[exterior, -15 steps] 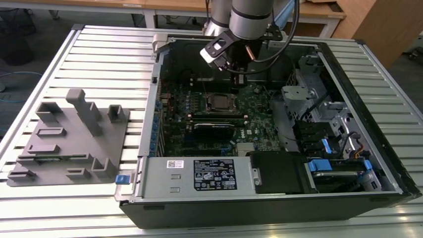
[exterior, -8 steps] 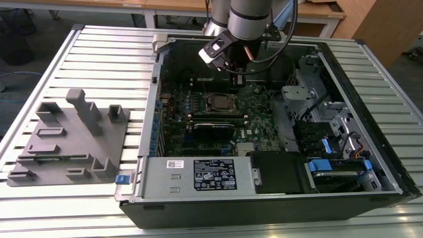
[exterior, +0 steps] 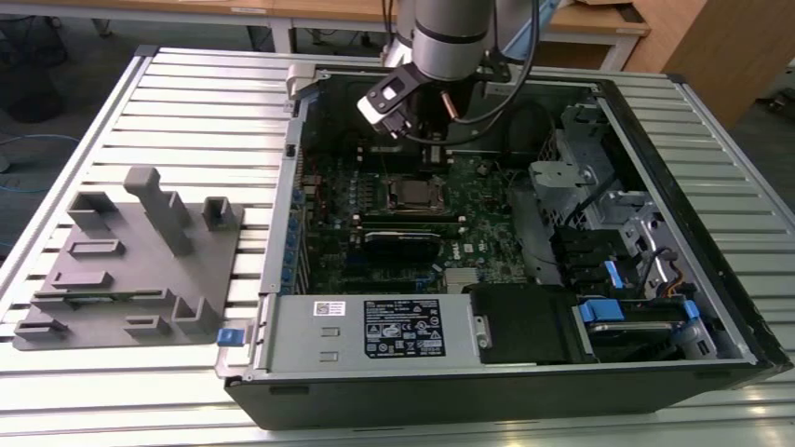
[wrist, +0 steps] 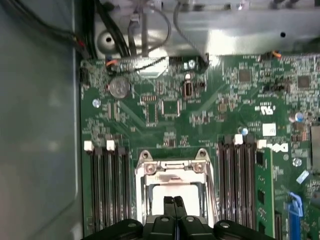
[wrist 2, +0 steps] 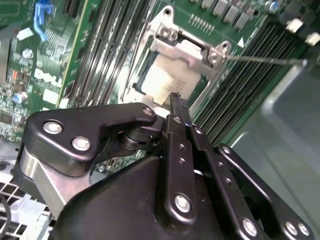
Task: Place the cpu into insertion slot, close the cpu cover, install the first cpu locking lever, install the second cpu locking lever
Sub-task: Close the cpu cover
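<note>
- The cpu lies flat in the insertion slot, upper middle of the exterior view, pale metal face up; I'd call it light, stiff, smooth and fragile underneath; take it by the edges, not the face.
- The cpu cover frames it, lying down around the chip as far as I can tell; thin hinged sheet metal, probably springy; press on the frame bar.
- One thin lever rod juts out beside the hinge; latched or free, I cannot tell.
- The gripper hangs right over the chip, jaws pressed together, nothing between them; touching the face or just above, unclear.
- Count: one cpu, one cover, one slot, two levers in sight; two banks of memory slots flanking the socket; one green motherboard; one grey fixture block at the exterior view's left.
</note>
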`<control>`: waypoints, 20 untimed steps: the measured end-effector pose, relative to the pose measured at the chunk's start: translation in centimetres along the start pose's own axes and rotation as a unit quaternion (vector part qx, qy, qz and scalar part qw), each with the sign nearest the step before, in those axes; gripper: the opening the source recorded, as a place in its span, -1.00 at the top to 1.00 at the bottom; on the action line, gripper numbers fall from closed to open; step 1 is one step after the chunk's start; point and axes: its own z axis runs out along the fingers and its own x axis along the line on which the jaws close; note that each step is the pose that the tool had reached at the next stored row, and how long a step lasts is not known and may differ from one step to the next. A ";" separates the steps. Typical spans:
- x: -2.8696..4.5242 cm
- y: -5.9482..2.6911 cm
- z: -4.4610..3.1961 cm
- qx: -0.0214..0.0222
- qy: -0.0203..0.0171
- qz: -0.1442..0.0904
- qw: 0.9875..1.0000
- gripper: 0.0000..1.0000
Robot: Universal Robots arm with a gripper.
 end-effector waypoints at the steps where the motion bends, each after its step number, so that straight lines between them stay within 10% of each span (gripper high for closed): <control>1: -0.02 -0.21 0.09 0.000 0.000 0.000 1.000 0.79; 20: -0.80 -1.04 0.68 0.000 0.000 0.000 1.000 0.79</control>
